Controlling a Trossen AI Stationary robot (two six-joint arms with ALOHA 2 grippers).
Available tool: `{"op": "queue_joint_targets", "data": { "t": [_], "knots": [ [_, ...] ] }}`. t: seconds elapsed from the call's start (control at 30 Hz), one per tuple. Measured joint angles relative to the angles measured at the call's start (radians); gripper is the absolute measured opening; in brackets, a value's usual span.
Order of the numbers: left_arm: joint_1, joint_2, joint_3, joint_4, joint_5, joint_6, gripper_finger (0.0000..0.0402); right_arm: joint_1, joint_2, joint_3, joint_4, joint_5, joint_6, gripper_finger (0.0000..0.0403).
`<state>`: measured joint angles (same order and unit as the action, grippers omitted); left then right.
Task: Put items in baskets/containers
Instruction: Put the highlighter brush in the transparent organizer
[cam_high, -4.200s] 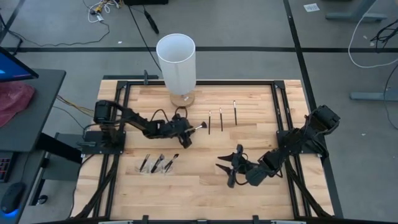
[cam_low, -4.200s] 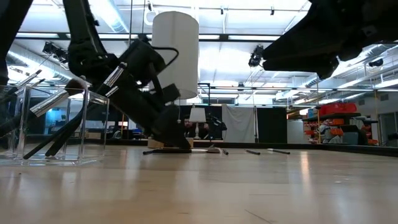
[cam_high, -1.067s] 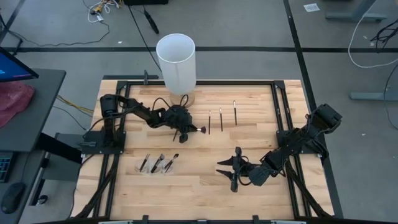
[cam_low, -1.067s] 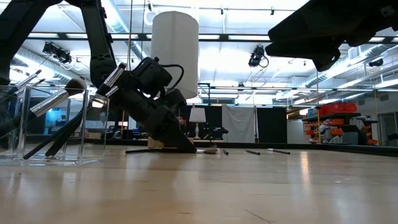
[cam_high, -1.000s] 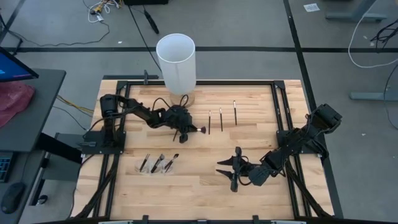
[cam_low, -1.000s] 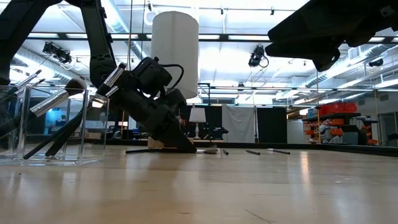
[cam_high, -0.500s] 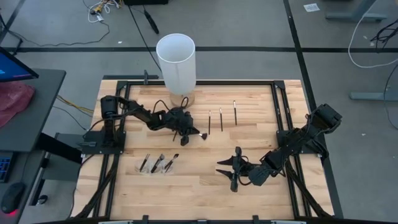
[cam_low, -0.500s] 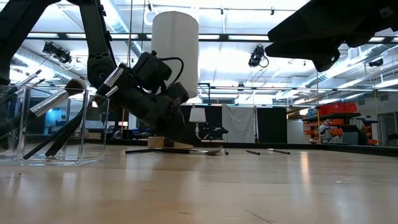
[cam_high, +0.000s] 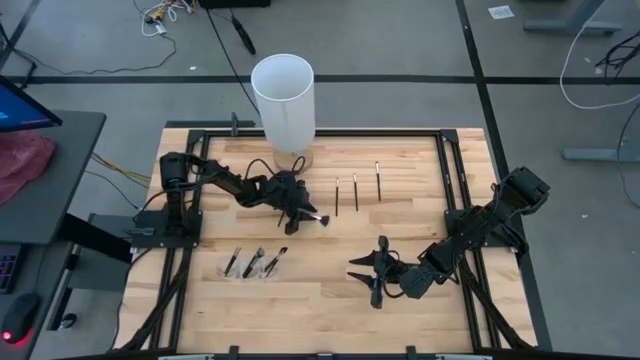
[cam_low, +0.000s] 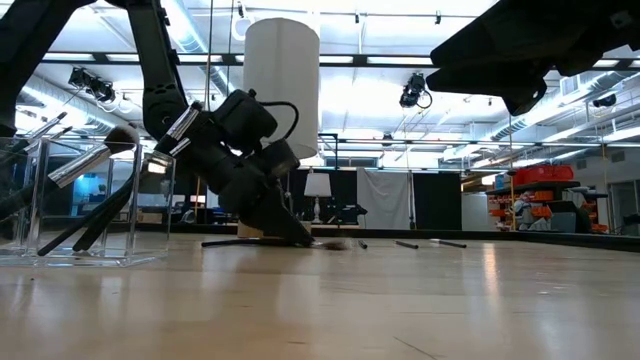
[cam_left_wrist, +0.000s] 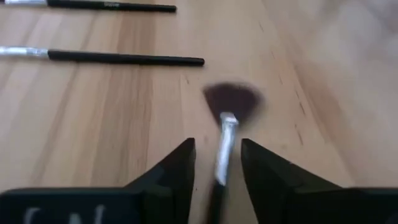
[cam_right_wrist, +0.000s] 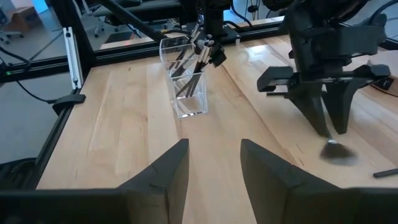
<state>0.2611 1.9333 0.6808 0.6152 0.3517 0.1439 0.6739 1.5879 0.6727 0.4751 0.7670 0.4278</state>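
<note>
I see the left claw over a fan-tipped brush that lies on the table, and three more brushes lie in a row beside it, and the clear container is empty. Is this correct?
Not entirely. The clear container is not empty: the right wrist view shows several brushes standing in it. The rest holds: the left claw is over the fan-tipped brush on the table, with three more brushes in a row beside it.

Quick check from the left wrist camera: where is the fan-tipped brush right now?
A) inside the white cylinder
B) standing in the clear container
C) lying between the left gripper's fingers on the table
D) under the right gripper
C: the brush lies on the wood between the left gripper's spread fingers.
</note>
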Motion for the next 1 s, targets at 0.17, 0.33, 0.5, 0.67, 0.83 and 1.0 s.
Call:
{"op": "queue_joint_targets", "data": {
  "t": [0.17,0.33,0.5,0.67,0.83,1.0],
  "knots": [
    [0.001,-0.004,0.001,-0.041,-0.047,0.092,0.0141,0.000,0.000,0.000,0.000,0.000,0.000,0.0149],
    [0.005,-0.005,0.004,-0.081,-0.052,0.102,0.0106,0.000,0.000,0.000,0.002,0.000,0.000,0.0149],
    [0.004,-0.001,0.004,-0.108,-0.116,0.029,0.0039,0.000,0.000,0.000,0.003,0.001,0.000,0.0149],
    [0.003,0.004,0.000,-0.071,-0.158,-0.085,0.0019,0.000,0.000,0.000,0.003,0.003,-0.010,0.0149],
    [-0.007,0.008,-0.002,0.002,-0.294,-0.195,0.0024,0.000,0.000,0.000,0.004,0.003,-0.018,0.0149],
    [-0.019,0.010,-0.003,0.057,-0.409,-0.287,0.0020,0.000,0.000,0.000,0.004,0.003,-0.018,0.0149]
  ]
}}
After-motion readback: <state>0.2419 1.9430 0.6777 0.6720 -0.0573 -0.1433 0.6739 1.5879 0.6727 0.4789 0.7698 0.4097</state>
